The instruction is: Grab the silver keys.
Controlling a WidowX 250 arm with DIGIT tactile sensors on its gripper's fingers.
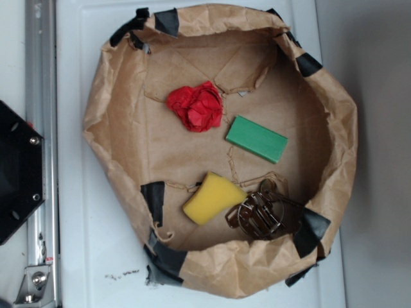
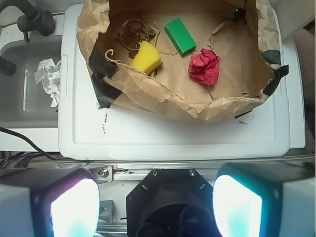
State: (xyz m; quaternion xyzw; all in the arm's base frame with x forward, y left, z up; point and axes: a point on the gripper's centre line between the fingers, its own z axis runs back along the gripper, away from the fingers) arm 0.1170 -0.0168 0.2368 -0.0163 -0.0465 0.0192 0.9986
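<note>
White plastic forms the counter [image 1: 96,244], a broad moulded panel that carries everything else. On it sits the landmark, a brown paper basin [image 1: 109,122] with crumpled, rolled-up walls patched at the rim with strips of black tape [image 1: 168,260]. All four loose things lie on the basin's floor.

The green rectangular block [image 1: 257,138] lies flat toward one wall of the basin, well apart from the rim. Just beside it, farther from the basin's middle, rests a crumpled red wad [image 1: 197,106]. The yellow sponge [image 1: 212,197] is a wedge lying close to a taped stretch of the basin wall. The silver keys [image 1: 263,213] are a dark metal bunch on round wire rings, tucked against the foot of the basin wall, right beside the sponge and apparently touching it; in the wrist view they sit in the basin's far left corner [image 2: 134,32] with the sponge [image 2: 146,58] in front of them.

Outside the basin, in the wrist view, a grey sink [image 2: 19,84] adjoins the counter and holds a crumpled white paper [image 2: 48,74].

The claw [image 2: 155,210] hangs well away from the basin, short of the counter's near edge, its two glowing fingers [image 2: 74,210] spread wide and released, grasping nothing.
</note>
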